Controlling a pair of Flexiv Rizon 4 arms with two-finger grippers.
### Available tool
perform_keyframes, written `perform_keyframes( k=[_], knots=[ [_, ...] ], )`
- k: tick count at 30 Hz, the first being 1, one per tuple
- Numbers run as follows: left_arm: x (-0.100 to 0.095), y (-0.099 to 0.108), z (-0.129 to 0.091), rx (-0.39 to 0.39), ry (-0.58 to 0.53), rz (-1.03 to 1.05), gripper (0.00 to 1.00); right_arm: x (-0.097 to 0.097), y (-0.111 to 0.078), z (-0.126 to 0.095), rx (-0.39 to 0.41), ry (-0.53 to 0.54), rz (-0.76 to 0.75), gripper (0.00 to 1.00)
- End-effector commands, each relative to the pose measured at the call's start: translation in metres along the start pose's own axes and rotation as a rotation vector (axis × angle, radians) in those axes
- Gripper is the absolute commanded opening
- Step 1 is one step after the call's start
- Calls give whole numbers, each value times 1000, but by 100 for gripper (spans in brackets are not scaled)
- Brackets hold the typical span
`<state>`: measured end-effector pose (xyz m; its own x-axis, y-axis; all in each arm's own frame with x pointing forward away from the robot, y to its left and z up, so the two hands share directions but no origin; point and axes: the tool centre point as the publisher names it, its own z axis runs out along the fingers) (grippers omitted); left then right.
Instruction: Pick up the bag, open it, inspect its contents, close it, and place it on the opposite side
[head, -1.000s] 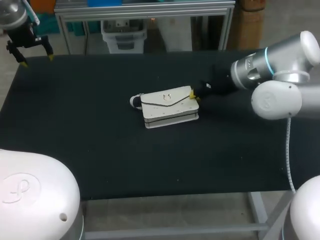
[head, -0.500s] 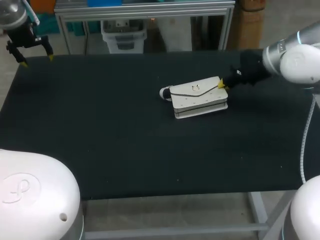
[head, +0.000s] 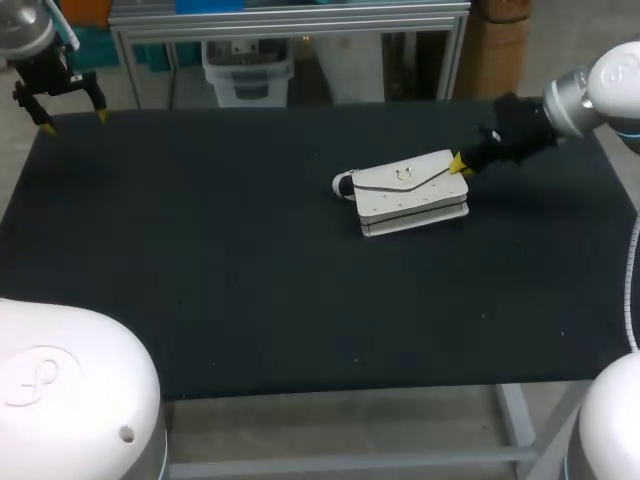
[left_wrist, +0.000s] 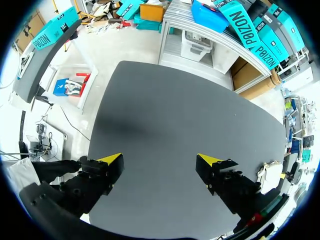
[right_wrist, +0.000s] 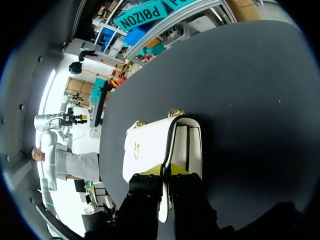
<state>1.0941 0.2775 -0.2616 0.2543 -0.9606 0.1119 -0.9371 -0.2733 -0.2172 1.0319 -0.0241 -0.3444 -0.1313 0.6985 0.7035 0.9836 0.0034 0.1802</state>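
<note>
Rightward across the tabletop (head: 250, 290) is where the white bag (head: 412, 195) has gone, from near the middle towards the right side, drawn along by the right arm (head: 585, 95) as it pulled back; the left arm (head: 25, 35) has not stirred from the far left corner. Now the bag lies flat, flap side up, right of centre, though whether it rests fully on the cloth or is lifted a touch at the held end I cannot tell; the right jaws are clamped narrowly on that right-hand end, and the right wrist view shows the yellow tips pinching the dark-trimmed edge from both sides. The left jaws hang spread wide with nothing between them, well apart from the bag. I judge the bag small and light, with semi-stiff walls that keep their box shape; its smooth skin looks liable to slip in a thin pinch, so a hold on one end may let it swing or twist. For opening, the likely place to take hold is the flap's (head: 385, 180) lower edge beside the metal clasp (head: 404, 176), with the other jaws steadying the body; the dark strap end (head: 344, 185) at the far side seems soft and a poorer handle.
</note>
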Motion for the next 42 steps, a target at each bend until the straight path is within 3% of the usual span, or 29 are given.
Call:
perform_keyframes(
  k=[1, 10, 20, 28, 33, 42],
  knots=[
    [0, -1, 0, -1, 0, 0, 100, -1, 4, -1, 57, 5, 0, 0],
    [0, -1, 0, -1, 0, 0, 100, -26, 57, -49, -102, -18, -5, 0],
    [0, -1, 0, -1, 0, 0, 100, -56, 110, -77, -190, 104, 17, 0],
    [0, -1, 0, -1, 0, 0, 100, -55, 140, -110, -267, 100, 21, 0],
    [0, -1, 0, -1, 0, 0, 100, -59, 157, -123, -274, 68, 30, 0],
    [0, -1, 0, -1, 0, 0, 100, -112, 165, -141, -304, 13, 120, 0]
  ],
)
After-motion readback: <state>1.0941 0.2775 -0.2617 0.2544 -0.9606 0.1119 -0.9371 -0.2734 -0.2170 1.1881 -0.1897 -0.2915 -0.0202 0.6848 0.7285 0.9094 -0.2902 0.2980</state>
